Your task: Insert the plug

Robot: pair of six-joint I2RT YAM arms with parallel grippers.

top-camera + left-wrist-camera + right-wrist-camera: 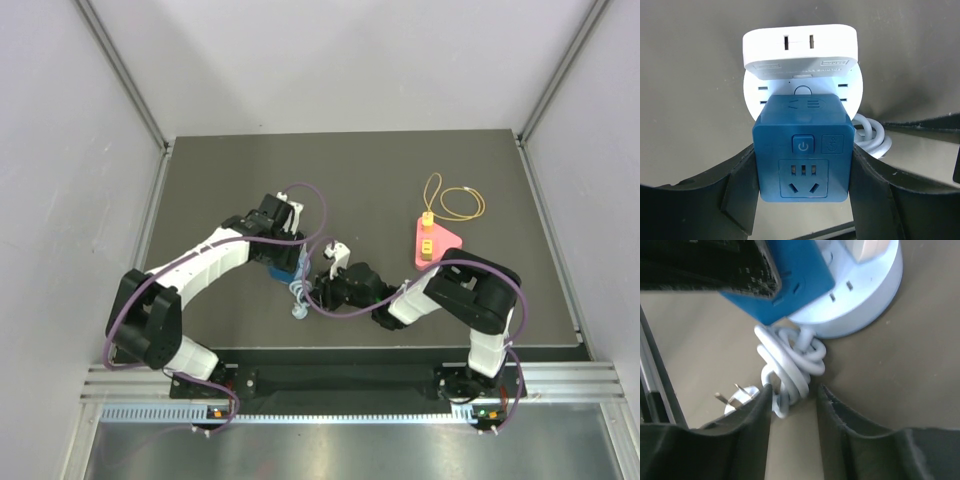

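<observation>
On tabletop (890,390) beside right claw (792,410): white plug (742,399), loose. Looks light, hard; cord (790,365) floppy, tangled. Grab plug body, not prongs (724,398). Right claw apart. Left claw (803,172) squeezing blue socket cube (802,130).

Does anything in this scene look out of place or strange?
Yes. The white cord beside the round power strip is tangled into a tight knot, and its plug lies loose on the table, prongs bare, connected to nothing.
</observation>
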